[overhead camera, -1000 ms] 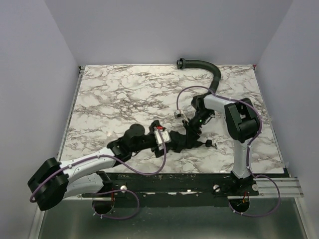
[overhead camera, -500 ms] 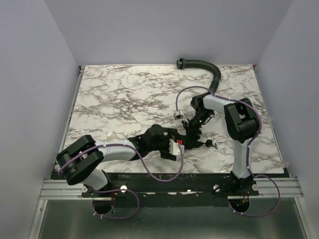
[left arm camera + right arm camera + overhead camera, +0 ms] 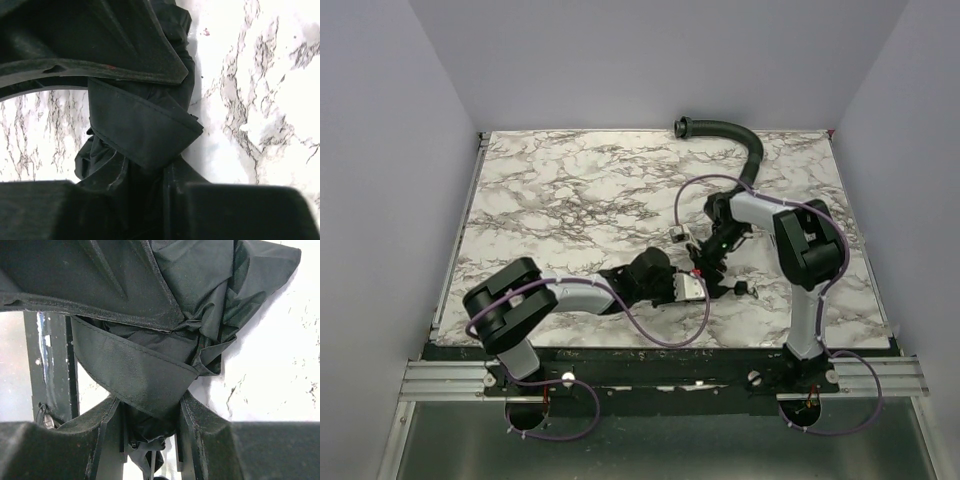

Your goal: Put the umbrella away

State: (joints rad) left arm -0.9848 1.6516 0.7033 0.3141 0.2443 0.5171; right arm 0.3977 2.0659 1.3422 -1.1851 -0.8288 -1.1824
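The umbrella (image 3: 717,284) is a crumpled black fabric bundle on the marble table, near the front and right of centre, caught between both grippers. My left gripper (image 3: 691,288) reaches it from the left. In the left wrist view the folded fabric and strap of the umbrella (image 3: 145,125) fill the space between my left gripper's (image 3: 130,186) fingers, which press on it. My right gripper (image 3: 706,262) comes down from behind. In the right wrist view my right gripper (image 3: 150,412) is shut on the umbrella (image 3: 200,285), where a fabric strap (image 3: 135,370) wraps it.
A curved black ribbed hose (image 3: 740,135) lies at the back right of the marble table (image 3: 550,200). Purple cables loop off both arms. The black front rail (image 3: 660,365) runs just in front of the left arm.
My left arm swung right along the front of the table to the bundle, and its gripper closed from wide open onto the fabric. The right gripper kept its hold and barely moved.
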